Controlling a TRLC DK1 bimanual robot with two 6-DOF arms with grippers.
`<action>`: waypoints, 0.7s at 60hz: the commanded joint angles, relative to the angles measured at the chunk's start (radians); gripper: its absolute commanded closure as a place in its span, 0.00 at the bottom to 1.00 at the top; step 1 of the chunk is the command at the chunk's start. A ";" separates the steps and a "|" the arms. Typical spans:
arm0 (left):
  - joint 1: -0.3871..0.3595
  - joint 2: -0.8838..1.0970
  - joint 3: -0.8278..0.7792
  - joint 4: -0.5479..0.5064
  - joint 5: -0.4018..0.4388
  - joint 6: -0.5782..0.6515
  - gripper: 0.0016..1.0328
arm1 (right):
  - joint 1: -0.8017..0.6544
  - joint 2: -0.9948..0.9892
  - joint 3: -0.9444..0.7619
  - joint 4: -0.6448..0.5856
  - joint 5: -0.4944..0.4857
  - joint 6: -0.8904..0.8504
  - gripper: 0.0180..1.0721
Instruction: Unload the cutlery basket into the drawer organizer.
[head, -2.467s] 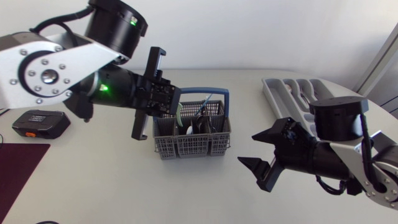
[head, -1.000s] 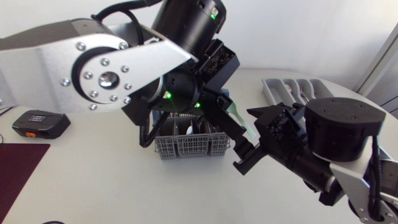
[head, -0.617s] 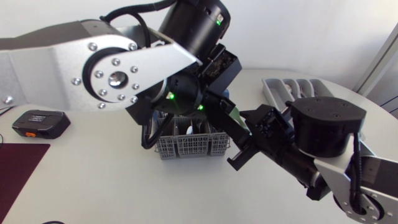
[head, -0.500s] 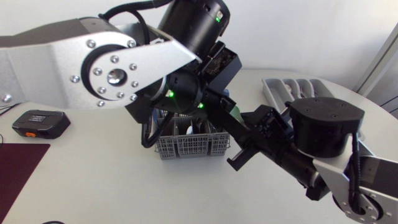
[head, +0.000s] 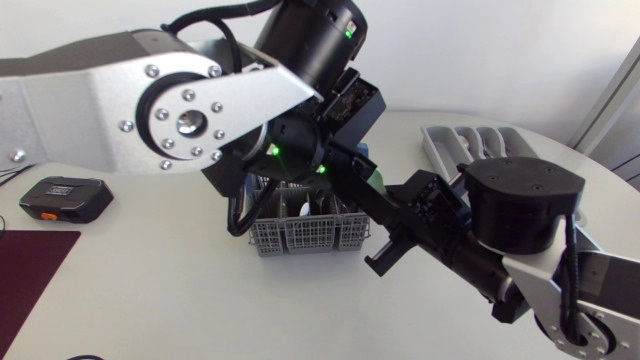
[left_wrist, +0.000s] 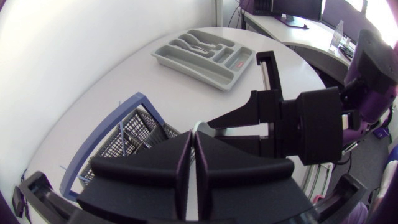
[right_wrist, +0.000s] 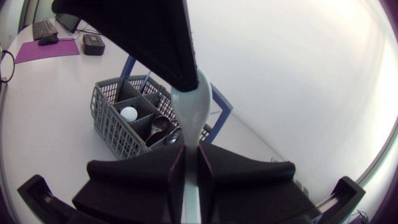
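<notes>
Two hands clamp one pale green utensil at once, the right hand and the left hand pinching opposite ends above the cutlery basket. If either arm pulls before the other lets go, the utensil may bend, slip and drop into the basket. Beyond, the drawer organizer sits well apart on the counter.

A black-and-orange device sits near a dark purple mat on the table.
</notes>
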 joint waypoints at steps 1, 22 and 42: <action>0.005 0.024 0.027 -0.007 0.003 -0.025 0.97 | 0.009 0.003 0.005 0.002 -0.008 -0.015 0.94; 0.020 0.029 0.058 -0.006 0.003 -0.029 0.33 | 0.001 -0.011 -0.004 -0.031 -0.057 -0.013 0.94; 0.100 -0.028 0.084 0.054 0.001 -0.047 0.06 | -0.086 -0.057 -0.040 -0.126 -0.184 -0.020 0.94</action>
